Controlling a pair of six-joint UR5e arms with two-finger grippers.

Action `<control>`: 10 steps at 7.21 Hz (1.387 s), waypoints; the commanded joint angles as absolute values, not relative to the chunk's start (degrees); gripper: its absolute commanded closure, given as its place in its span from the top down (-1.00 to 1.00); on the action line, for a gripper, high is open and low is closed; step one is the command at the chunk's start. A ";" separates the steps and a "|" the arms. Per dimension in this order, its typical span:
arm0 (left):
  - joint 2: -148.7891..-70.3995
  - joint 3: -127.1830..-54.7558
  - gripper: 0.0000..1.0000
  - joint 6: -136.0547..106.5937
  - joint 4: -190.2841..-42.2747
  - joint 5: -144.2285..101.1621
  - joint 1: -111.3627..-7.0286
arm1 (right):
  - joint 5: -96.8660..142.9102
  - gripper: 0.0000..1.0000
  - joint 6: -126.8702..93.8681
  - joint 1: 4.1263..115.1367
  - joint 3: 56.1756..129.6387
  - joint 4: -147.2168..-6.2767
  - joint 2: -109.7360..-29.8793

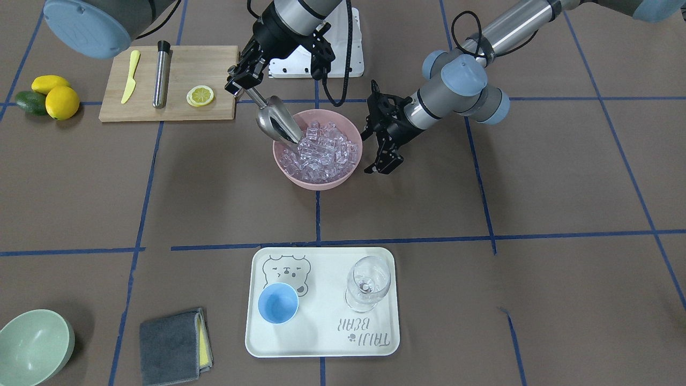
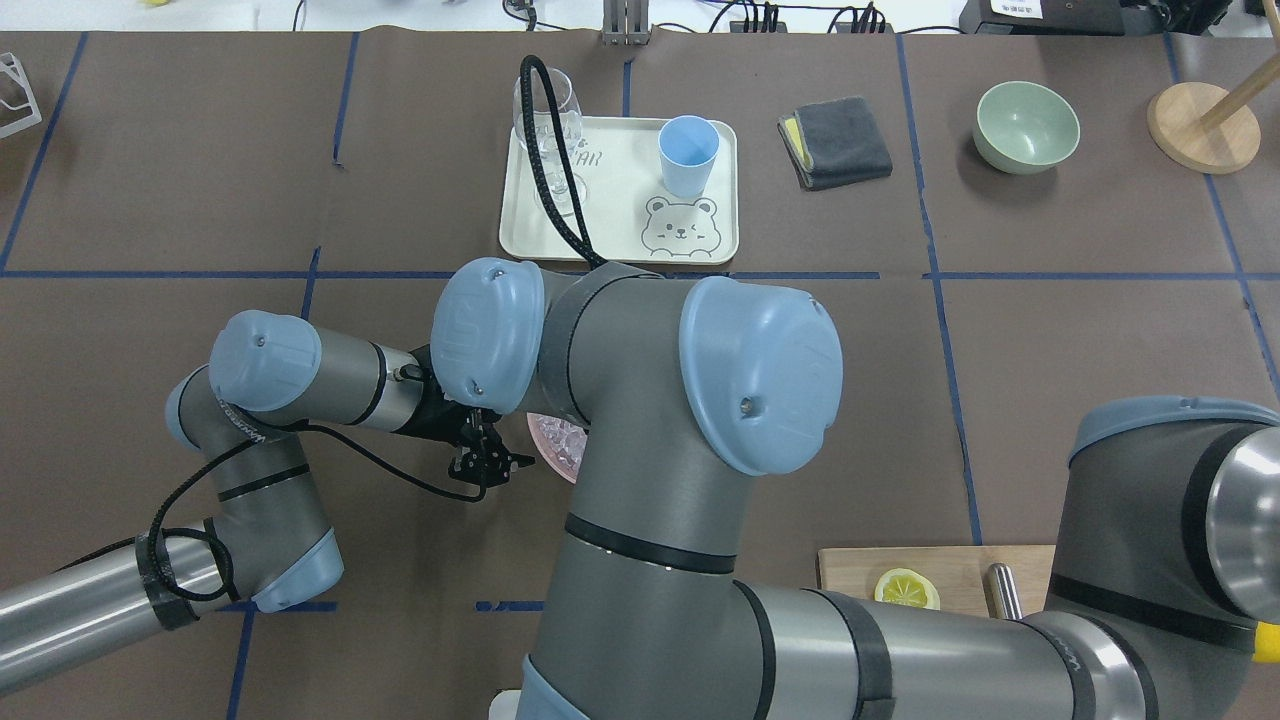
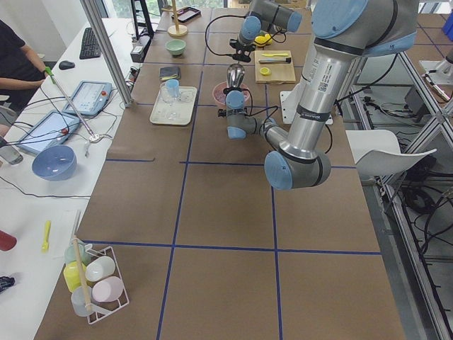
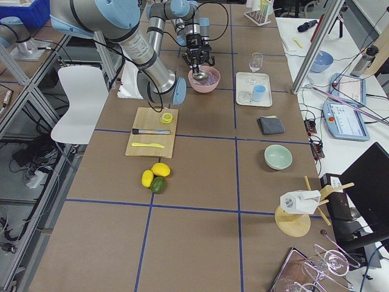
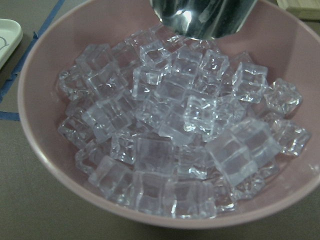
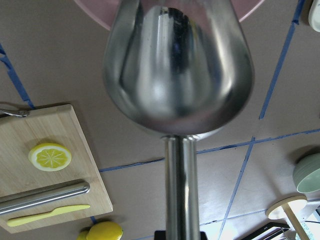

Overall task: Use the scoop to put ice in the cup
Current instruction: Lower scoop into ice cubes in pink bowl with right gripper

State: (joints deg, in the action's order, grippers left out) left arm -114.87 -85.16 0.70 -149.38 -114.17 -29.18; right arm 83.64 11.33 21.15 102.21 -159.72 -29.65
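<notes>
Pale green bowl [image 1: 33, 343]: near table edge, far left of the front-facing view, upright.
Fruit [image 1: 61, 102]: two yellow pieces and a dark green one, touching in a cluster, beside the board.
Grey cloth [image 1: 171, 346]: folded, with a yellow layer showing at one edge.
Cutting board [image 1: 214, 69]: wooden, carries three items.
Yellow knife [image 1: 130, 76]: lies flat on the board.
Steel rod [image 1: 160, 75]: black cap, lies beside the knife.
Lemon slice [image 1: 200, 96]: lies flat on the board, near its edge.
Right gripper [image 1: 245, 86]: clenched on the scoop's handle.
Scoop [image 1: 276, 124]: steel, tilted down, its mouth at the edge of the ice pile. The trough looks bare in the right wrist view.
Ice [image 1: 321, 153]: clear cubes heaped in the pink bowl.
Pink bowl [image 1: 321, 185]: table centre, between the two grippers.
Cup [image 1: 278, 303]: light blue, upright on the tray, no ice inside, well apart from the pink bowl.
Tray [image 1: 321, 332]: cream, with a bear print.
Wine glass [image 1: 367, 284]: clear, upright on the tray, apart from the cup.
Left gripper [image 1: 378, 140]: jaws spread, grasping nothing, just beside the pink bowl's rim.
</notes>
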 commanded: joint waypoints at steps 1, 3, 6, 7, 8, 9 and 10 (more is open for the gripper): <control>-114.87 -84.99 1.00 0.70 -149.41 -114.17 -29.18 | 83.67 -1.00 11.34 20.75 100.37 -159.35 -29.00; -114.87 -84.99 1.00 0.62 -149.41 -114.17 -29.27 | 83.85 -1.00 10.38 20.39 97.92 -155.86 -28.91; -115.05 -85.08 1.00 0.62 -149.41 -114.26 -29.18 | 84.29 -1.00 10.11 20.04 96.94 -150.93 -30.40; -115.05 -85.08 1.00 0.62 -149.50 -114.26 -29.18 | 84.37 -1.00 10.11 20.13 97.29 -147.78 -32.15; -115.05 -85.08 1.00 0.62 -149.50 -114.26 -29.18 | 84.46 -1.00 10.19 20.21 97.56 -146.27 -32.95; -115.14 -85.08 1.00 0.53 -149.50 -114.26 -29.18 | 85.33 -1.00 10.28 20.65 98.34 -145.38 -34.09; -115.14 -85.17 1.00 0.44 -149.50 -114.26 -29.27 | 87.26 -1.00 10.20 21.35 99.57 -142.41 -36.89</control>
State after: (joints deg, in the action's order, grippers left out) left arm -115.10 -85.10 0.54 -149.50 -114.26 -29.19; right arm 85.47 10.22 20.66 98.31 -145.34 -34.17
